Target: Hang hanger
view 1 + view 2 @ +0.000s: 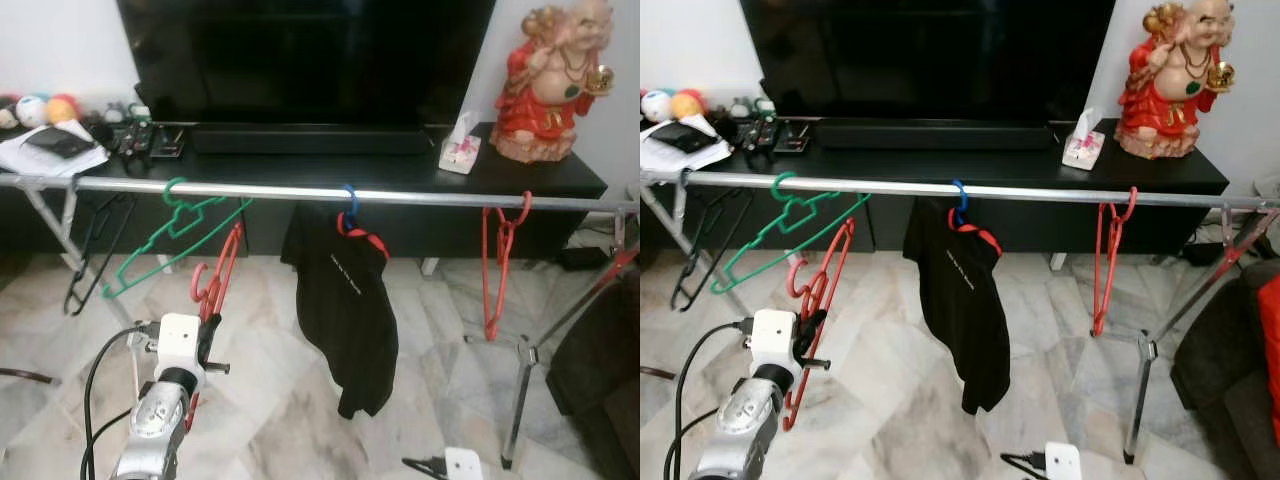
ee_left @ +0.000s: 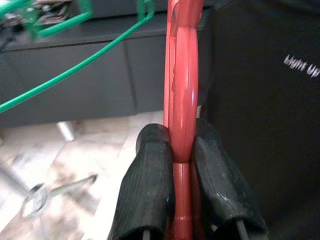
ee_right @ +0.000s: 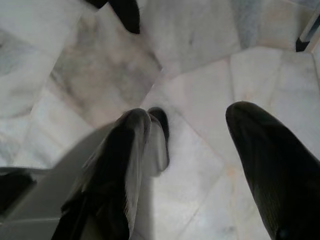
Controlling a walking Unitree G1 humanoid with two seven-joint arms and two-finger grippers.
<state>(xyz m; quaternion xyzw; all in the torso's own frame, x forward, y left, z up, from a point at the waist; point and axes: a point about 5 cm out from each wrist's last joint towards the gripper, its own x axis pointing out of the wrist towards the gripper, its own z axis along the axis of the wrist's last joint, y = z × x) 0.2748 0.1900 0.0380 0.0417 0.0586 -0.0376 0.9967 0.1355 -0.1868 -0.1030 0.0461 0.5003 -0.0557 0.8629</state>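
Marble floor [image 1: 270, 400] underlies rail [image 1: 420, 196]; left end effector [image 2: 182, 165] pinches red hanger [image 2: 182, 75].

Glossy red plastic hanger [image 2: 182, 90]; shiny metal rail [image 1: 400, 195]; matt black cloth shirt [image 1: 345, 300]; polished, seemingly marble floor [image 1: 440, 380].

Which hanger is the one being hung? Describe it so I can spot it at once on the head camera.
Find the long metal rail running in front of the TV cabinet. Below its left part, under the tilted green hanger, the left gripper holds a red hanger between its fingers, hook not yet on the rail. The other red hanger already hangs near the rail's right end.
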